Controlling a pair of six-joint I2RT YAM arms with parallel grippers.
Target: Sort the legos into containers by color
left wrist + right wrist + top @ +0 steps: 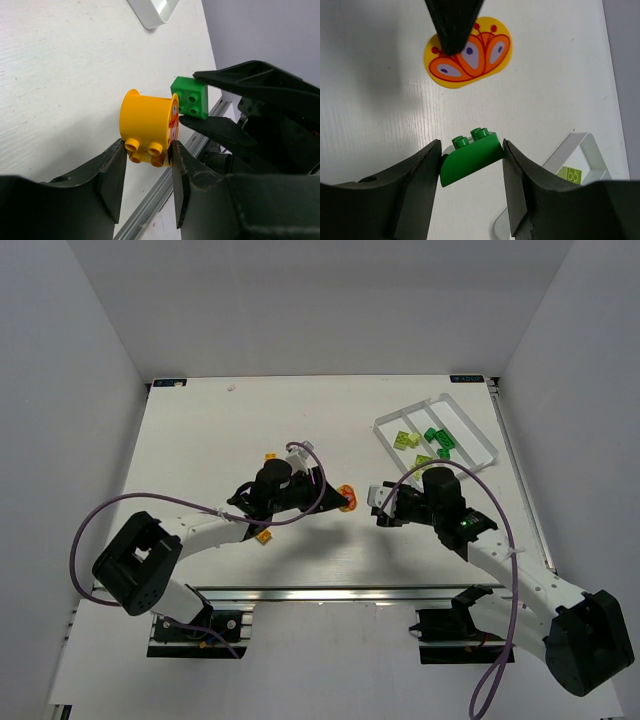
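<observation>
The left gripper [148, 150] is clenched on the round piece [146, 121]. Its black, smooth, wedge-shaped fingers [112, 172] press the piece's flanks. The piece is a glossy orange-yellow plastic drum with studs at one end. Its flat face, printed with a red and orange fan pattern, points toward 3 o'clock.

The right gripper [471, 155] grasps a green brick [470, 161] between matching black fingers [417, 180]. This brick is shiny, with a blocky shape and four studs at its front.

Seen from above, the two grippers meet tip to tip at mid-table, left pointing to 3 o'clock, right to 9 o'clock. The held pieces sit just beside each other.

At 1 o'clock from the right gripper lies the tray [472, 427], white thin-walled plastic with long narrow compartments. Lime bricks [405, 439] and green bricks [440, 437] lie inside it.

Two small orange bricks [270, 457] rest on the matte white table [200, 440]. One is at 12 o'clock of the left wrist, the other at 6 o'clock.
</observation>
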